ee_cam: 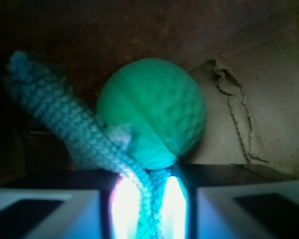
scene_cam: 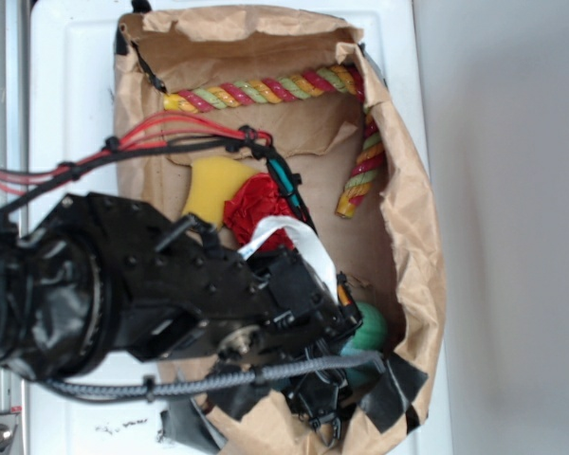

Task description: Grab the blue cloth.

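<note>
In the wrist view, the blue cloth (ee_cam: 65,119) is a knitted teal strip running from the upper left down between my fingers. My gripper (ee_cam: 148,199) is shut on its lower end, and the cloth fills the narrow bright gap. The round green ball (ee_cam: 152,112) sits just behind the fingertips, touching the cloth. In the exterior view, my gripper (scene_cam: 330,403) reaches into the lower end of the brown paper bag (scene_cam: 412,190), beside the green ball (scene_cam: 370,327). The arm hides the cloth there.
The paper bag also holds a red ruffled ball (scene_cam: 261,204), a yellow sponge-like piece (scene_cam: 213,185) and a striped rope (scene_cam: 266,92) curving along its far side. Crumpled brown paper wall (ee_cam: 249,114) stands close on the right of the ball.
</note>
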Robot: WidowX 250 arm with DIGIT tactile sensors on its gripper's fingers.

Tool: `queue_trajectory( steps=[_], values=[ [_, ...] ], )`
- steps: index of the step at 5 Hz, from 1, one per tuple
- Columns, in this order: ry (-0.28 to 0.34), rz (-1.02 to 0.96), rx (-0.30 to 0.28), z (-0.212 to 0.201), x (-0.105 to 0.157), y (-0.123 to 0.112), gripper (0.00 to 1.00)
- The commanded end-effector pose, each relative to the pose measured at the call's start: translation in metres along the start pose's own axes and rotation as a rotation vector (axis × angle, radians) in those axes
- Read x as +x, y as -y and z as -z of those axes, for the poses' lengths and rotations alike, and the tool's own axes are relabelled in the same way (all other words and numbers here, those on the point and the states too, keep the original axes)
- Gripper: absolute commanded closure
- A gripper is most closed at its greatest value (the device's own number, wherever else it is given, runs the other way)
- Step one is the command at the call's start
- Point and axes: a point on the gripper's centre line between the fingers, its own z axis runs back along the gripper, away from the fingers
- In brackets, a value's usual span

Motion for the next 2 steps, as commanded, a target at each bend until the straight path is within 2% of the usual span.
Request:
queue_trajectory(
  steps=[1,2],
  values=[
    [0.011,0.023,0.009,-0.009,-0.006,0.002,1.0],
    [0.021,0.014,-0.005,-0.026,-0.005,0.003,1.0]
  ],
)
